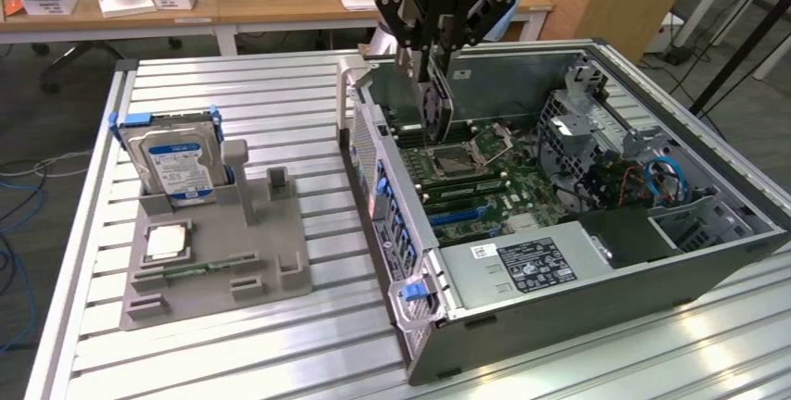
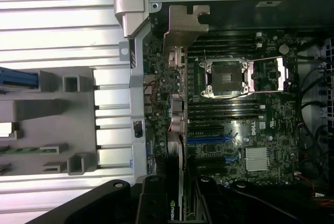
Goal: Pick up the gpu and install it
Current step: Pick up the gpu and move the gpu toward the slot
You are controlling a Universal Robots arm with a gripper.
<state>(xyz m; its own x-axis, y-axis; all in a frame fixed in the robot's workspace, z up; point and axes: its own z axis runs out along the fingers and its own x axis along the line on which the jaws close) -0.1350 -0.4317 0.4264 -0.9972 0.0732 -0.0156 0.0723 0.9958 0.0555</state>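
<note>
1. Black two-fingered gripper [image 2: 177, 198] sits closest in the wrist view, clamped on the thin flat black gpu [image 2: 177, 104], one finger pressed to each face of the card.
2. In the exterior view the gripper [image 1: 435, 43] holds the gpu [image 1: 435, 99] on edge, hanging down into the open dark-grey metal computer case [image 1: 742, 224].
3. The card's narrow silver bracket lies at the end near the case's rear wall.
4. It hangs over the green motherboard [image 1: 495, 187], just to the exterior view's left of the square silver processor socket [image 1: 451, 159]. Whether its lower edge touches the board cannot be told.
5. Well apart, to the exterior view's left of the case, a grey plastic holder [image 1: 278, 252] rests on the slatted aluminium table [image 1: 284, 94].
6. The holder carries an upright blue-labelled silver hard drive [image 1: 180, 164] and a slim green memory stick [image 1: 204, 268] standing on its long edge.
</note>
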